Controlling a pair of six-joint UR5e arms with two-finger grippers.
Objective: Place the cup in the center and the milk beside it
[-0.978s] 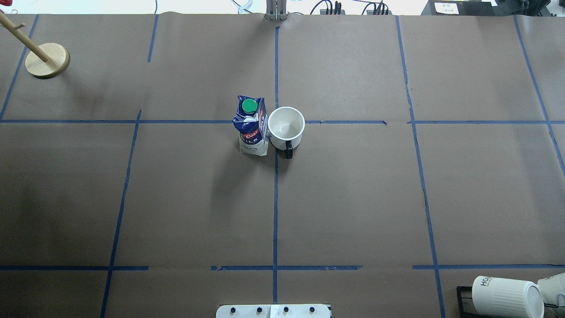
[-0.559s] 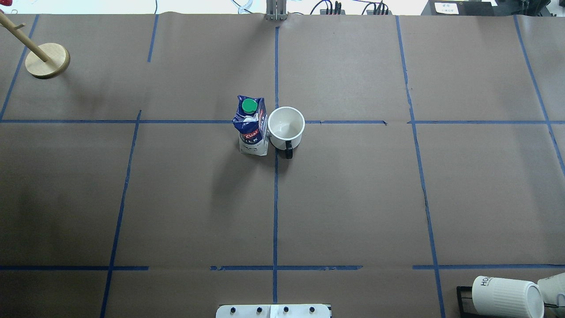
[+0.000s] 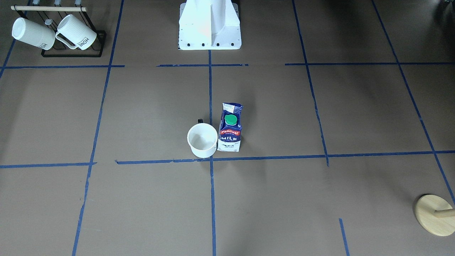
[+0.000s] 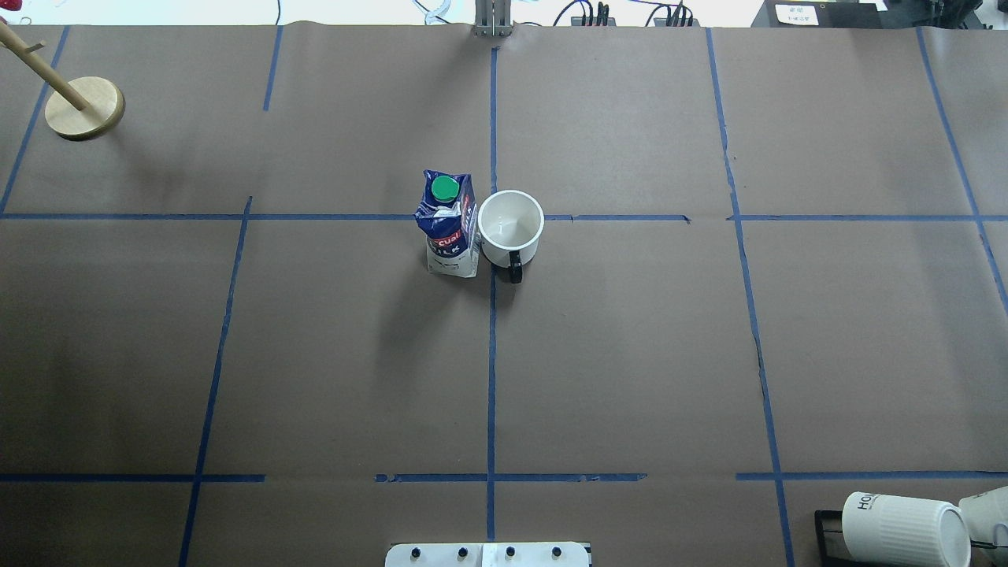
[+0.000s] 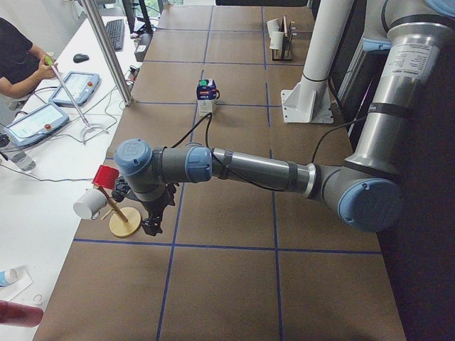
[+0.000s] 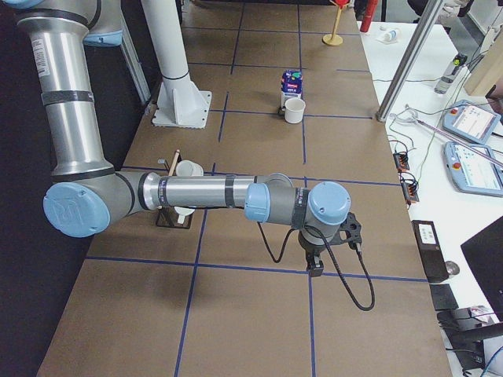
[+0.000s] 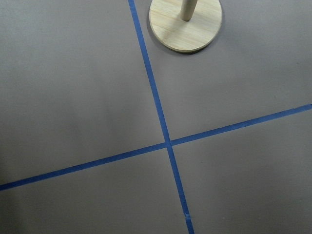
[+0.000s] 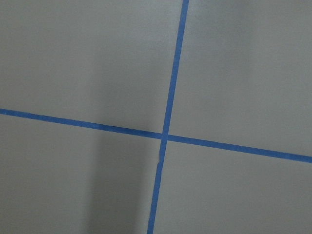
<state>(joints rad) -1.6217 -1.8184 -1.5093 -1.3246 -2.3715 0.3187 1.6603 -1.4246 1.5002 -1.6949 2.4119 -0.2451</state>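
The cup (image 4: 510,224), a smooth white mug with a dark handle turned toward the robot, stands upright on the center crossing of blue tape (image 4: 493,214). It also shows in the front view (image 3: 202,140) and the right view (image 6: 295,110). Its smiley face does not show. The milk (image 4: 449,228), a blue and white carton with a green cap, stands upright against the cup on the robot's left side (image 3: 230,129). My left gripper (image 5: 153,220) hangs by the wooden stand at the table's left end. My right gripper (image 6: 314,267) hangs over the right end. Both are open.
A wooden peg stand (image 4: 84,108) stands at the far left corner and shows in the left wrist view (image 7: 185,22). A black rack with two ribbed "HOME" mugs (image 3: 53,33) sits near the robot's right. The white robot base (image 3: 209,25) is at the near edge.
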